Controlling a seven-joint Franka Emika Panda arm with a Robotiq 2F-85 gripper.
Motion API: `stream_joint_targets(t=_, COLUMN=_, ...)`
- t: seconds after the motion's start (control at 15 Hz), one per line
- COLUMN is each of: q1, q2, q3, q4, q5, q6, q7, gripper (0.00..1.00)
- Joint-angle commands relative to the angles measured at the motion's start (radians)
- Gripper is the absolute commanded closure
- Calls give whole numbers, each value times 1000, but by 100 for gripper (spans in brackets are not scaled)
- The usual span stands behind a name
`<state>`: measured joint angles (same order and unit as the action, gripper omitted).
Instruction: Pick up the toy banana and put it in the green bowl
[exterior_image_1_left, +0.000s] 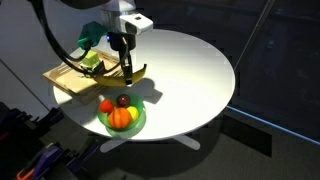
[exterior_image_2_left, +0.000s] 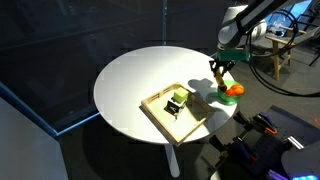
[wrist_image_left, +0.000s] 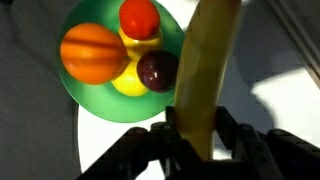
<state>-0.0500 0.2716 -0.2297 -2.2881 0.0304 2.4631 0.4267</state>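
Pincer (wrist_image_left: 197, 135) clenched on toy banana (wrist_image_left: 212, 60), held just beside green bowl (wrist_image_left: 92, 98), not over it; risk: bowl already crowded with round fruit (wrist_image_left: 92, 52), so released banana may perch on top and roll off onto table (exterior_image_1_left: 200, 70).

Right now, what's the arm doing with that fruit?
The gripper is shut on the banana, which sticks out past the fingers in the wrist view. The banana sits just beside the green bowl, not in it yet. The bowl already holds an orange, a red fruit, a dark fruit and a yellow one. A wooden tray sits nearby on the white table, untouched.
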Motion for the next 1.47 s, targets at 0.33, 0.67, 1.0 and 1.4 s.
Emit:
stream_joint_targets(t=0.33, q1=-15, q2=-4, q3=2, q4=-19, q5=-7, q6=21, q7=5, gripper=56)
stream_joint_targets(t=0.67, q1=-15, q2=-4, q3=2, q4=-19, q5=-7, q6=21, q7=5, gripper=56)
stream_joint_targets(t=1.0, q1=-15, q2=-4, q3=2, q4=-19, q5=-7, q6=21, q7=5, gripper=56)
stream_joint_targets(t=1.4, q1=-16, q2=-11, q3=-1, q4=-21, q5=-4, q6=20, q7=13, gripper=81)
